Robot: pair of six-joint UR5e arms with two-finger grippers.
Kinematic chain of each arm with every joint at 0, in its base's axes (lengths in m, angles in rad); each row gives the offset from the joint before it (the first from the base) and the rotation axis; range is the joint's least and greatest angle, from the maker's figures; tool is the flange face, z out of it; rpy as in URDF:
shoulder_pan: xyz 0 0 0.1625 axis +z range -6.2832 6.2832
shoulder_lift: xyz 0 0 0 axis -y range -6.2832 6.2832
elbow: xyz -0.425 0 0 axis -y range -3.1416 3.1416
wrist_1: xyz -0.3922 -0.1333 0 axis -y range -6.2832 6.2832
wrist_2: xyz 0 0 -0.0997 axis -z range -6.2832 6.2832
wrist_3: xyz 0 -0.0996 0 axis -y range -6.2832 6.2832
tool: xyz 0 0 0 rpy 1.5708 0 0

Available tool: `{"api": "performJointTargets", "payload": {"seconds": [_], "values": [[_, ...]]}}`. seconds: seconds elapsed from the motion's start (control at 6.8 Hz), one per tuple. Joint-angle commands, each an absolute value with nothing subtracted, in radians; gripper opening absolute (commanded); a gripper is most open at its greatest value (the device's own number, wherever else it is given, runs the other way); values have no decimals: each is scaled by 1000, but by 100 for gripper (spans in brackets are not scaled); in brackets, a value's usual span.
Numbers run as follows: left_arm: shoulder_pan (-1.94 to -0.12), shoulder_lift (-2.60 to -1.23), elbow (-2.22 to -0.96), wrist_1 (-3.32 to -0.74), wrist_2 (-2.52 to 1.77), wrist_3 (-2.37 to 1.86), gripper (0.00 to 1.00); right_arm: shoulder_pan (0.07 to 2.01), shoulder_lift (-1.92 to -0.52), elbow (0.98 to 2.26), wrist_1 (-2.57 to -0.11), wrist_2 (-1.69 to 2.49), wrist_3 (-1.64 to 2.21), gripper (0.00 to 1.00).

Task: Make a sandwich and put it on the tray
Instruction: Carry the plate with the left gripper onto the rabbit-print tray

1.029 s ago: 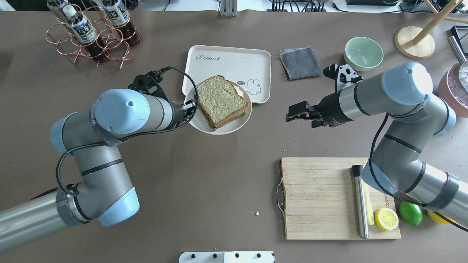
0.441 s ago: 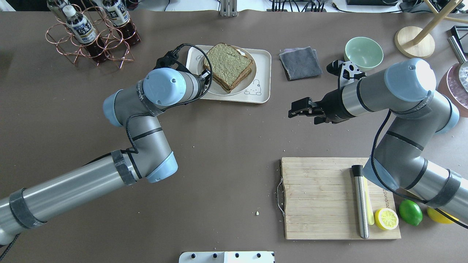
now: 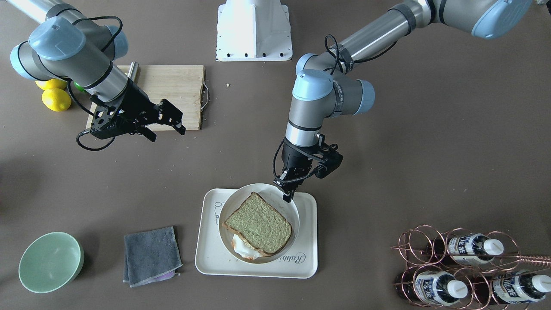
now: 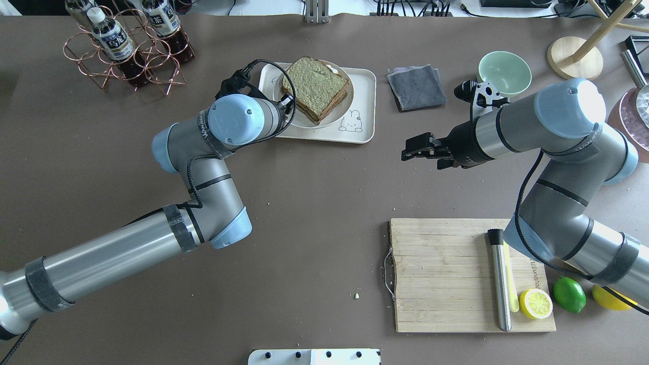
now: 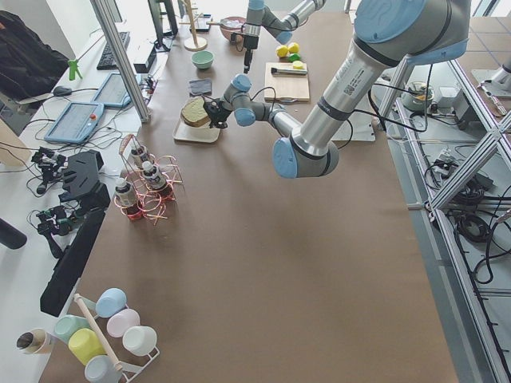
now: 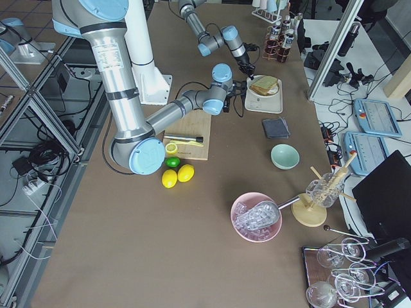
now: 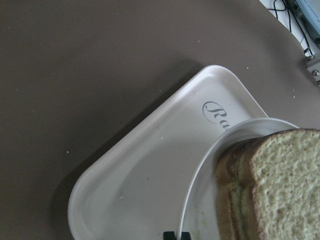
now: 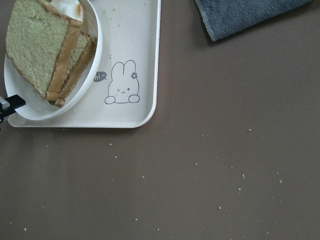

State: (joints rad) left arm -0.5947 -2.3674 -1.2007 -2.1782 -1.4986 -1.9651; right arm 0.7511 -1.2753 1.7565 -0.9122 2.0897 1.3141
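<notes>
The sandwich [image 4: 314, 86], two brown-crusted slices with white egg [image 3: 243, 252] showing at one edge, lies on a round white plate [image 4: 334, 121]. The plate sits over the cream tray [image 4: 362, 101] with the rabbit drawing. My left gripper [image 3: 287, 194] is shut on the plate's rim at the side nearest the robot; its fingertips show in the left wrist view [image 7: 176, 235]. I cannot tell whether the plate rests on the tray or hangs just above it. My right gripper [image 4: 409, 150] is open and empty, above the bare table to the right of the tray.
A grey cloth [image 4: 417, 87] and a green bowl [image 4: 504, 73] lie to the right of the tray. A copper bottle rack [image 4: 127, 45] stands at the far left. A wooden cutting board [image 4: 441, 274] with a steel rod, lemon half and lime is at the near right.
My left arm has carried the plate with the sandwich away from the robot, from the tray's near edge to over the tray. My right gripper has shifted slightly farther away.
</notes>
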Motion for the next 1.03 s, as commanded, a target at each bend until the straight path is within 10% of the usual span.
{"api": "performJointTargets", "payload": {"seconds": [0.0,0.15,0.44,0.88], "values": [[-598,-2372,-1166,-2195,-1497,-1963,0,761,-1270,1740,-913,2091,1312,99],[-603,-2372,-1166,-2197,-1497,-1965,0,765,-1266,1732,-911,2092,1312,99],[-641,-2373,-1166,-2195,-1509,-1964,87,769,-1256,1732,-911,2092,1313,99],[-735,-2346,-1254,-2156,-1717,-1882,97,796,-1243,1732,-919,2111,1313,99]]}}
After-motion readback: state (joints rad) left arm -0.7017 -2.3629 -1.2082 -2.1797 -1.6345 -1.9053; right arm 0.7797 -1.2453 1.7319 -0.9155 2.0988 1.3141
